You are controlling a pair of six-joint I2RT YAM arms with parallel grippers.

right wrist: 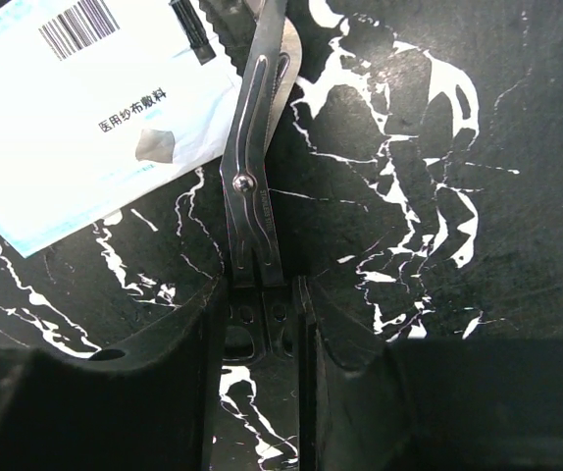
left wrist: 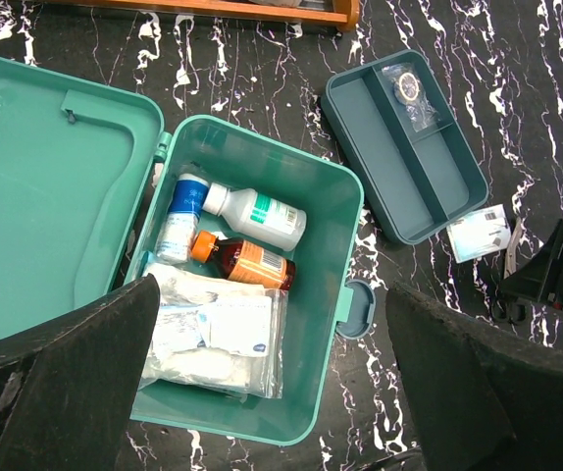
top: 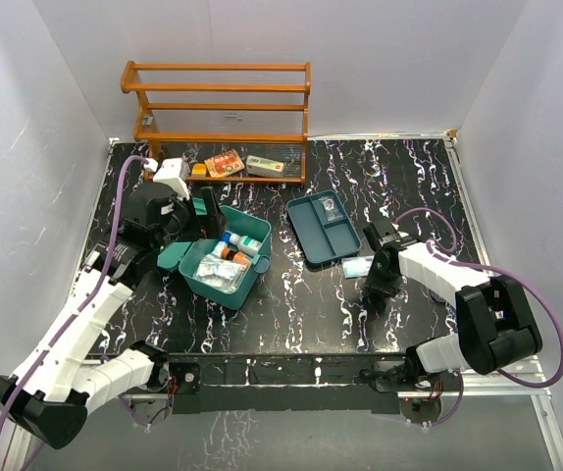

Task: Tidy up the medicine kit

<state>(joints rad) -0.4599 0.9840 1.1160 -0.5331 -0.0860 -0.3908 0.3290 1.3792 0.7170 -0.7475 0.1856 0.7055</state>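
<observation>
Right wrist: barcode and "医用纱布敷料" on white packet (right wrist: 85,132) near tool (right wrist: 262,314)

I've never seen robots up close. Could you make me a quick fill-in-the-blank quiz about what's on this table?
1. The lid of the medicine kit is swung ____.
2. The amber bottle inside it has an ____ cap.
3. The flat tray beside it is divided into ____ compartments.

Missing words: open; orange; three.
</observation>
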